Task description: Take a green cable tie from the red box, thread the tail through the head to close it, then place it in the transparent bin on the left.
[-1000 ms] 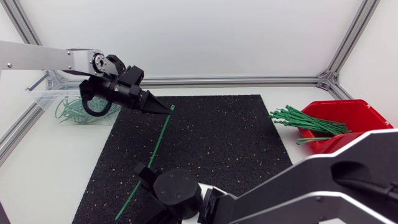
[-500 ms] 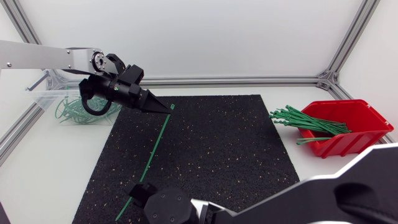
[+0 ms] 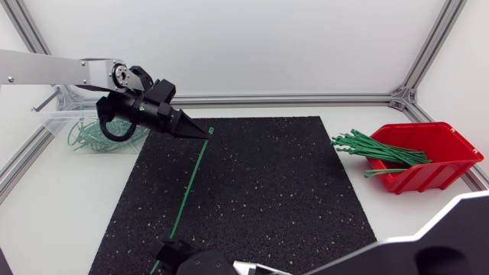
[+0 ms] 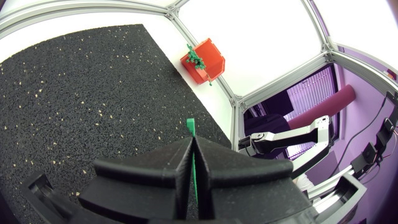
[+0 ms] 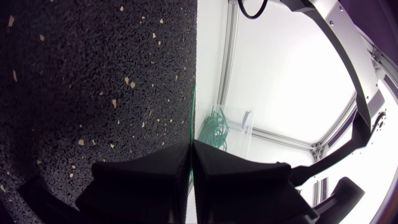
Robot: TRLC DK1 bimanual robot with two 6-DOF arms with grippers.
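1 transparent plastic bin (image 3: 47, 116) on the table's left holds a tangle of closed ties (image 3: 88, 137), too knotted to count. The left arm's (image 3: 46, 69) jaws are pinched tight on 1 end of 1 straight green cable tie (image 3: 191, 179); the right arm's (image 3: 451, 244) jaws clamp the other. Threading is in hand: next, curl tail to head. 1 red plastic box (image 3: 447, 172) holds many more.

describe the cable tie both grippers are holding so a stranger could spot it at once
Look at the black speckled mat in the middle of the table. Down its left part runs one green cable tie, stretched straight between the left gripper at the far edge and the right gripper at the near edge. All other ties sit bunched in the red box or the transparent bin.
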